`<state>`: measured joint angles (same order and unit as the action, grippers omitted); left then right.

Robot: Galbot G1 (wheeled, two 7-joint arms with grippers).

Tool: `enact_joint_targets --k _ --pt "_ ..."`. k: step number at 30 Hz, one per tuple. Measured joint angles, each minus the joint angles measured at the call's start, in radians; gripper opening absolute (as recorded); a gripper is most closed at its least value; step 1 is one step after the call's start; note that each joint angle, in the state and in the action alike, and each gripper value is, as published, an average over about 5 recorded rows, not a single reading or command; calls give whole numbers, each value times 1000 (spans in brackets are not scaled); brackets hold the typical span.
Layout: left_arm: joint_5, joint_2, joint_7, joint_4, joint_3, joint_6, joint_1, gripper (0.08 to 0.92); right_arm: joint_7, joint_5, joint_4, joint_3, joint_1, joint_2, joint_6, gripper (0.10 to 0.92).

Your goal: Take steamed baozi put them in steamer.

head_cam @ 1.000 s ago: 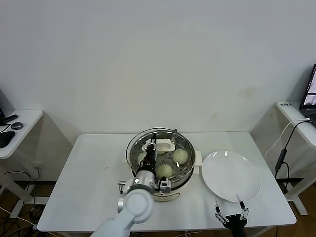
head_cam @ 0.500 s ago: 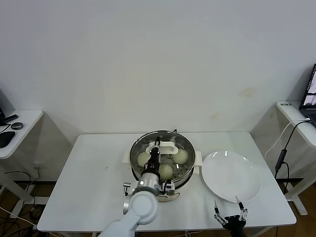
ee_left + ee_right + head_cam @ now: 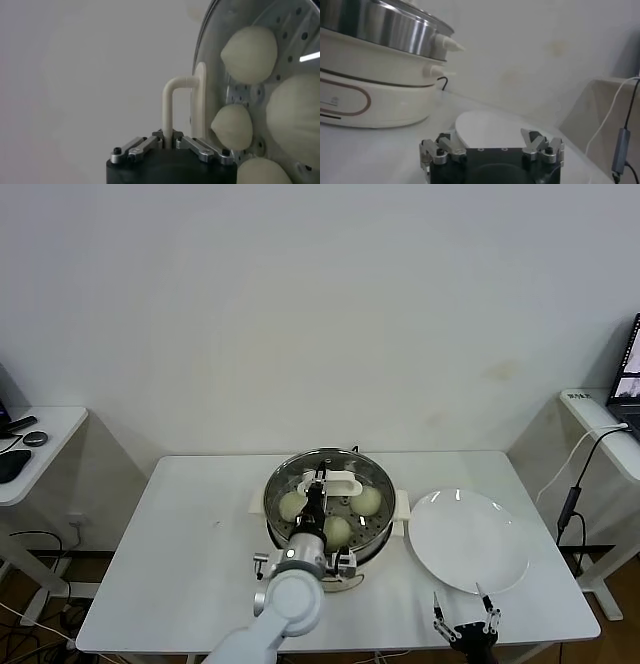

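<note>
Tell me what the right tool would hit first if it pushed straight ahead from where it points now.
Most likely the flat round white plate, lying right ahead of the open right tool. The cream-based steel steamer sits off to one side of that line, though depth is hard to judge.

A plain white wall (image 3: 320, 304) is seen behind the white table (image 3: 180, 554). Side desks are positioned at far left (image 3: 40, 434) and far right (image 3: 600, 424).

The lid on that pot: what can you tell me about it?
The lid is round clear glass with a metal rim and a white arched handle. It lies over the steamer, four baozi showing through it. The left pincer is shut on the handle.
</note>
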<state>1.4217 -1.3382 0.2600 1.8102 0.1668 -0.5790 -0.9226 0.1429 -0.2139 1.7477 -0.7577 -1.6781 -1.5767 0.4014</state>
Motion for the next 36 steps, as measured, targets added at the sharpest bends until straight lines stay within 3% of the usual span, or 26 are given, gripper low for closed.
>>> enact_joint_targets --k 4,12,24,36 --pt "-16 1 -9 8 -6 0 -11 231 0 -3 2 1 -1 0 -1 823" --pt "-71 25 -34 57 -25 8 -48 465 1 -11 7 4 -7 -1 -3 823" --pt "-416 107 -144 271 -122 101 -229 793 2 -6 27 -10 -20 0 -5 823" --pt "-1119 117 -314 387 -471 461 -616 823 23 50 52 -12 -31 15 -28 823"
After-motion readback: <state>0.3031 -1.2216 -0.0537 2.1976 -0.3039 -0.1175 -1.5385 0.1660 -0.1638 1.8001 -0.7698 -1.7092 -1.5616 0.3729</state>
